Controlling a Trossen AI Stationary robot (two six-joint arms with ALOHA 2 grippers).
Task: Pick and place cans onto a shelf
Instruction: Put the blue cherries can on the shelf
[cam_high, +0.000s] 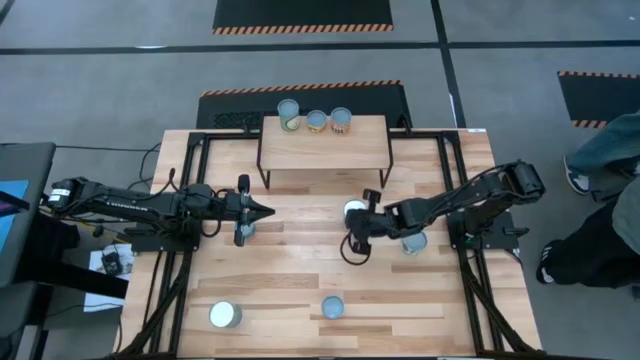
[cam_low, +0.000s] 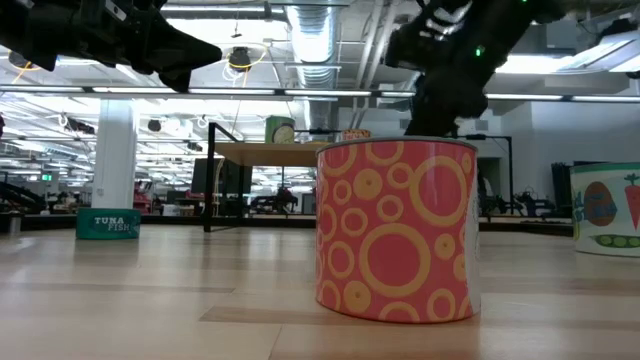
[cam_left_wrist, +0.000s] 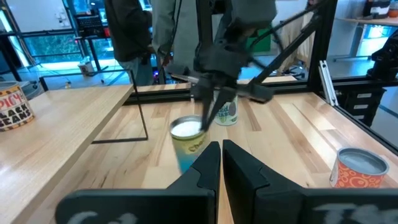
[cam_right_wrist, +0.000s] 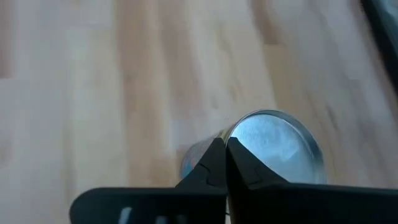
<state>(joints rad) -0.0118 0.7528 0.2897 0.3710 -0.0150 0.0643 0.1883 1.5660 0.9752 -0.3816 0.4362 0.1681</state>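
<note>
Plank tabletop carries scattered cans; right gripper, fingers closed on the rim, holds silver-topped can; left gripper closed, idle.

"TUNA FISH" on teal can

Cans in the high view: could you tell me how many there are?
8 cans. Three stand on the shelf. Five are on the table: one under the left arm, one in the right gripper, one beneath the right arm, two near the front.
</note>
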